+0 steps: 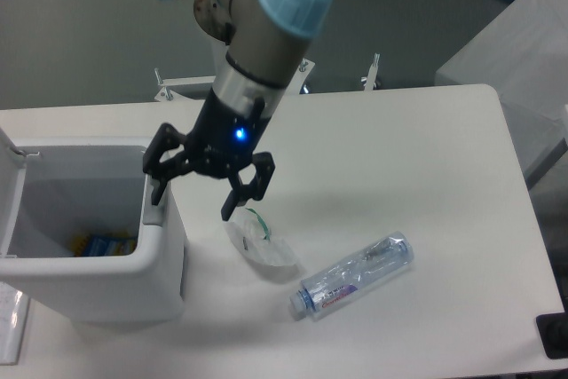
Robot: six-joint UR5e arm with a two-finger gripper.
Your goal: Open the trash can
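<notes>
Trash can (98, 281), white, boxy, with rounded corners, at the table's (408, 157) eight-o'clock corner. Its hinged lid (11, 185) stands raised at the can's nine-o'clock edge, so the interior is exposed; some yellow and blue refuse (99, 243) lies on the bottom. By this appearance the opening is judged accomplished. The grey push tab (156, 214) sits on the rim at the can's three-o'clock side.

Handling, as judged: a stiff, thin-walled plastic shell, light for its bulk and smooth, hence liable to slide on the tabletop if pushed sideways. It is far too wide for a two-finger grasp; the tab is the proper point of contact, pressed straight down, the can's own weight holding it in place. The lid appears sprung and needs no lifting.

Gripper (200, 191), fingers spread wide and holding nothing, hangs over the can's three-o'clock rim. One fingertip is at or just above the tab; contact cannot be told. The other hangs clear of the can, over the table.

Crumpled white mask (264, 248) with a green loop lies just beside the can at its three o'clock. Clear plastic bottle (353, 275) lies on its side farther out at four o'clock, well apart from the can.
</notes>
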